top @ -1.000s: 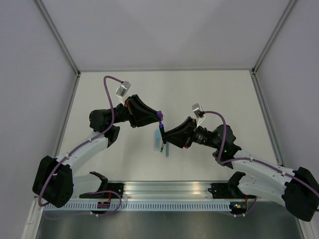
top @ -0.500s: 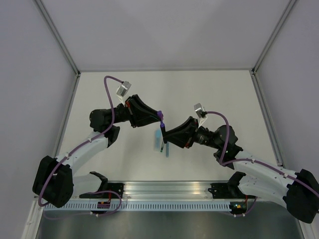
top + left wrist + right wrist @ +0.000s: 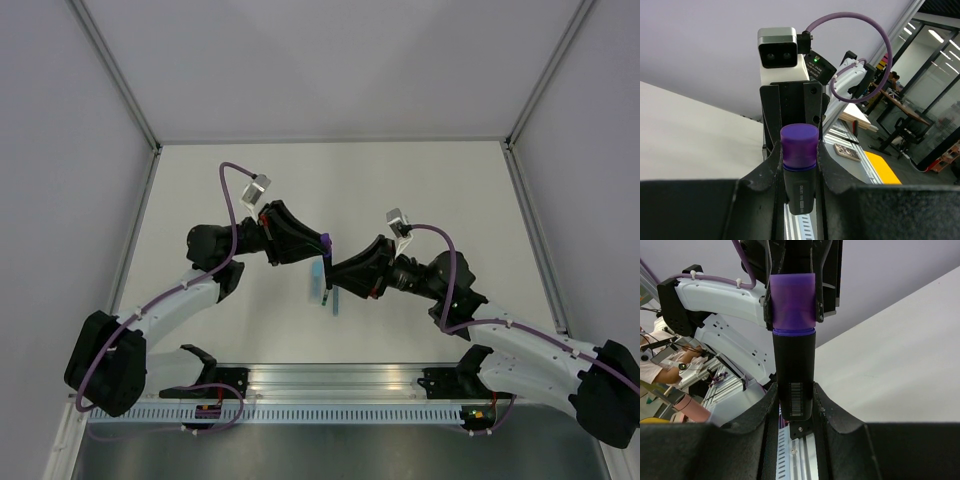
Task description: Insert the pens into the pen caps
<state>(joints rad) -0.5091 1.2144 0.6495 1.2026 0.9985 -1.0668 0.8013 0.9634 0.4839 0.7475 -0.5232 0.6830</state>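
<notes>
Over the pale table [image 3: 420, 190], the left gripper [image 3: 325, 241] has been pushed closer to the right gripper [image 3: 330, 268]. The purple cap [image 3: 793, 302], clenched in the left fingers, is now seated on the black-and-purple marker [image 3: 794, 375] pinched by the right; this pair is judged joined.

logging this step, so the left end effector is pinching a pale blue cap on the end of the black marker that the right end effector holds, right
Wrong colour: the cap is purple, not pale blue, as the right wrist view shows. The left end effector does pinch it on the end of the black marker that the right end effector holds.
</notes>
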